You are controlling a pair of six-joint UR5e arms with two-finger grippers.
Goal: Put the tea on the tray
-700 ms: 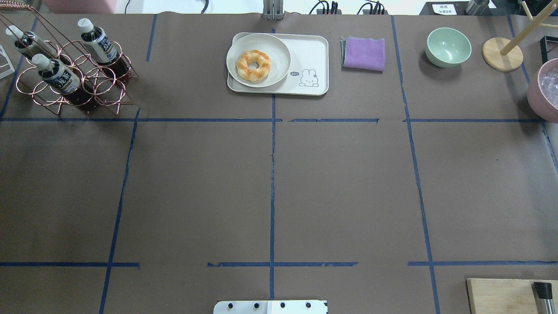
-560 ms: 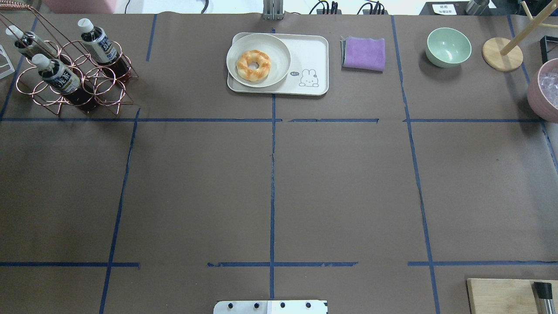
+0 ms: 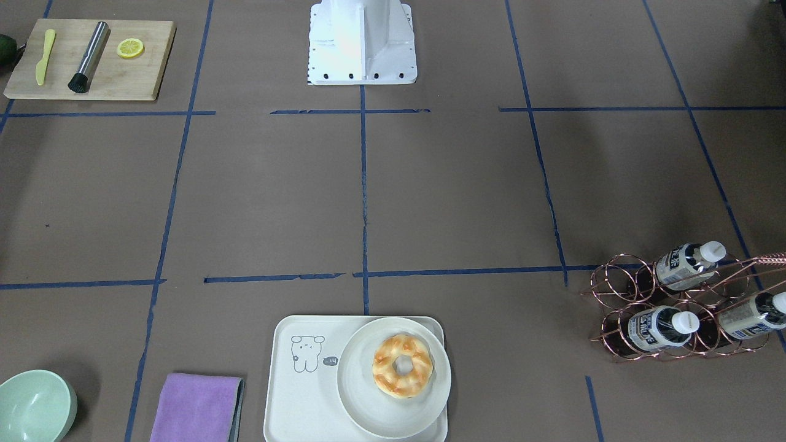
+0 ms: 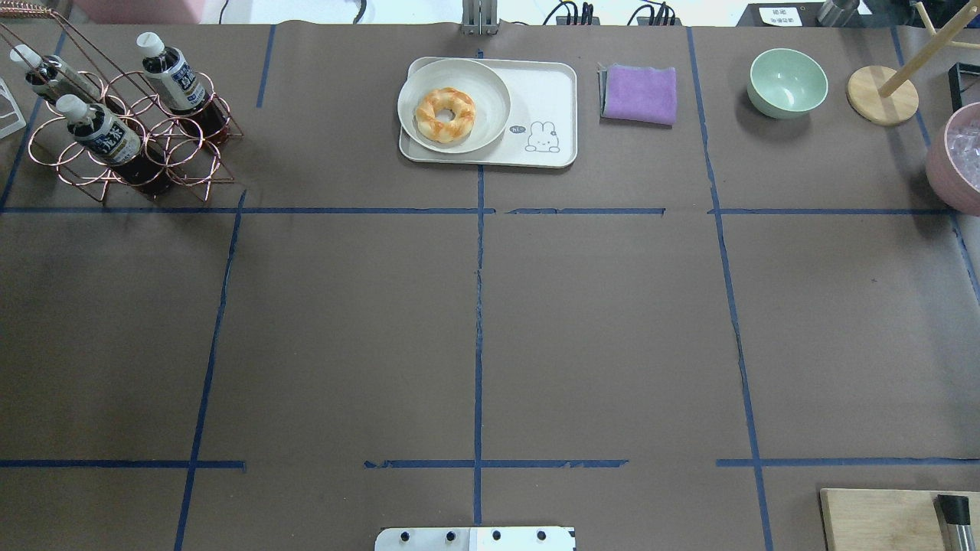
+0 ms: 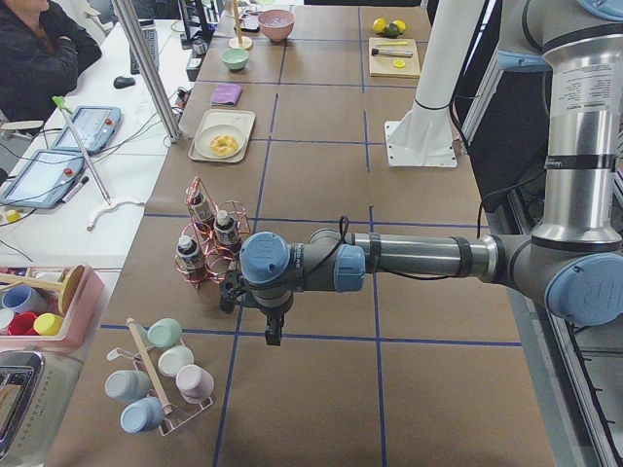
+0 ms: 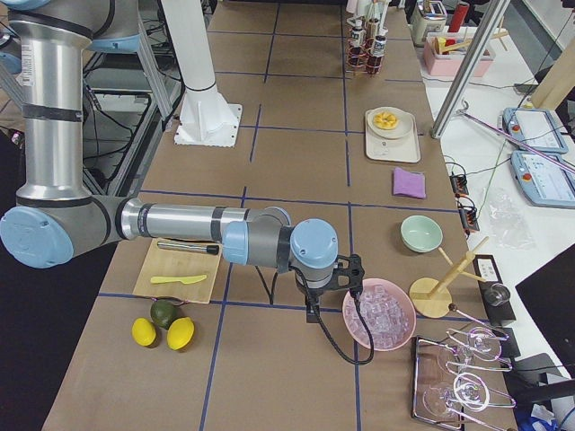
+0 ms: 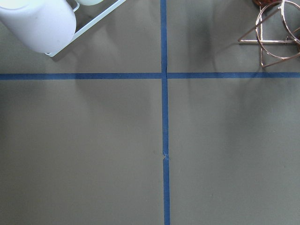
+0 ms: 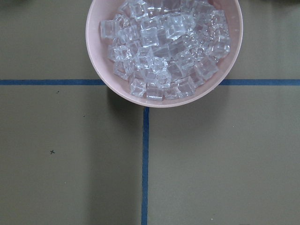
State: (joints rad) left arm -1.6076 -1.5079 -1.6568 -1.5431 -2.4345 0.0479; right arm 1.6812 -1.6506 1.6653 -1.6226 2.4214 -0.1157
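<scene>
Three tea bottles (image 4: 176, 76) (image 4: 103, 134) (image 4: 42, 70) with white caps lean in a copper wire rack (image 4: 184, 149) at the far left; they also show in the front view (image 3: 678, 263). The cream tray (image 4: 547, 96) with a line-drawn animal lies at the far centre, and a round plate (image 4: 490, 99) with a doughnut (image 4: 445, 115) covers its left half. My left gripper (image 5: 273, 331) hangs over the table beside the rack, off the left end. My right gripper (image 6: 310, 310) hangs by the pink ice bowl (image 6: 377, 314). Both are open.
A purple cloth (image 4: 639, 93), a green bowl (image 4: 787, 83) and a wooden stand (image 4: 882, 96) lie right of the tray. A cutting board (image 4: 880, 520) sits near right. A cup rack (image 5: 161, 375) stands near my left gripper.
</scene>
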